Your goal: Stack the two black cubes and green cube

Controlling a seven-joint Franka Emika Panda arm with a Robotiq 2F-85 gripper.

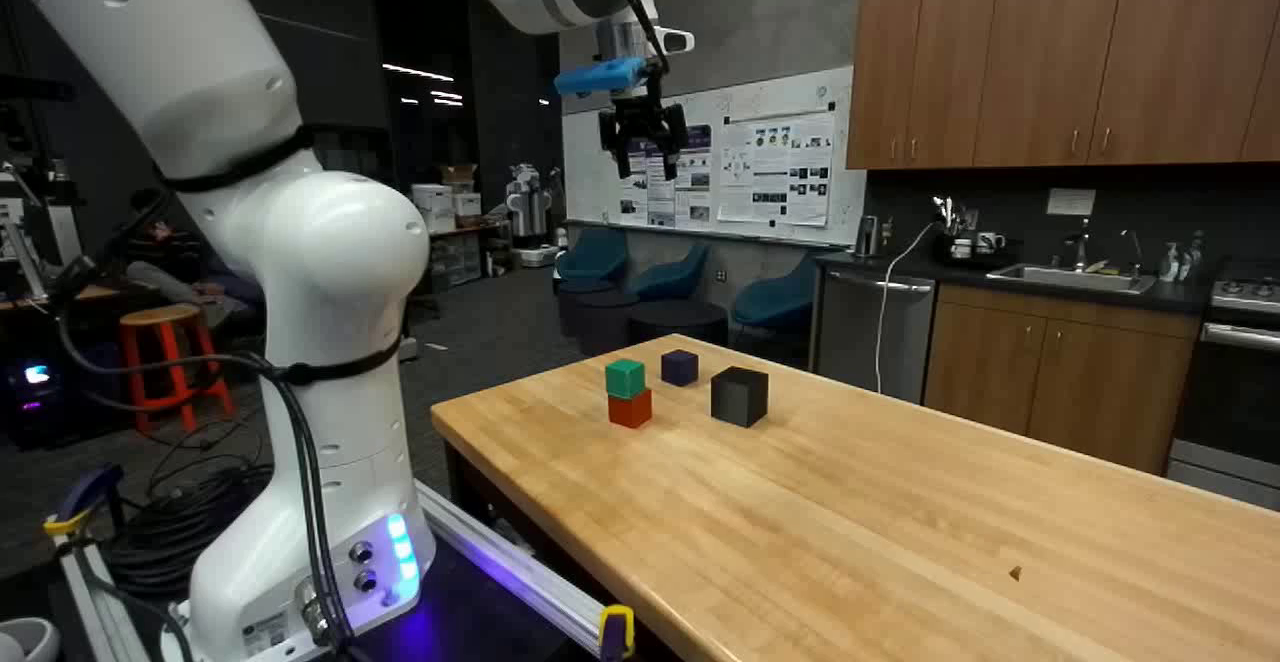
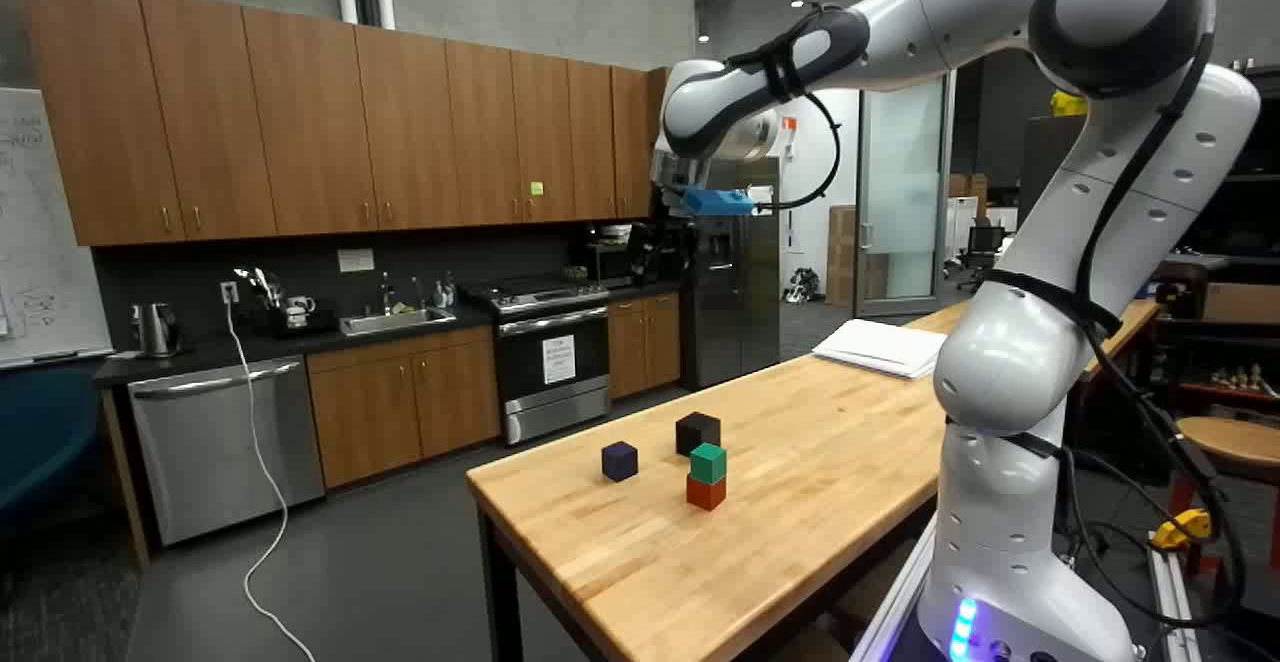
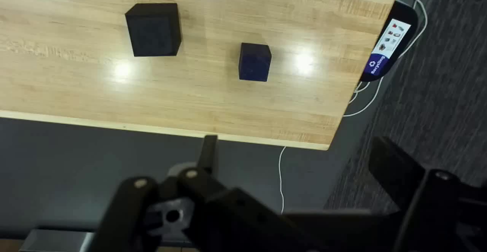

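Note:
The larger black cube (image 1: 739,397) and the smaller, bluish black cube (image 1: 680,368) sit apart on the wooden table. Both also show in an exterior view, the larger (image 2: 698,434) and the smaller (image 2: 619,461), and in the wrist view, the larger (image 3: 155,31) and the smaller (image 3: 255,62). The green cube (image 1: 625,379) rests on top of the red cube (image 1: 630,409); the pair also shows as green cube (image 2: 708,463) on red cube (image 2: 705,493). The green cube is out of the wrist view. My gripper (image 1: 647,172) is open and empty, high above the table; its spread fingers (image 3: 295,139) show in the wrist view.
The wooden table (image 2: 800,542) has its far edge and a corner near the cubes. White papers (image 2: 882,347) lie at the end of the table near the arm. A small brown bit (image 1: 1016,573) lies on the table. Kitchen counters and chairs stand beyond.

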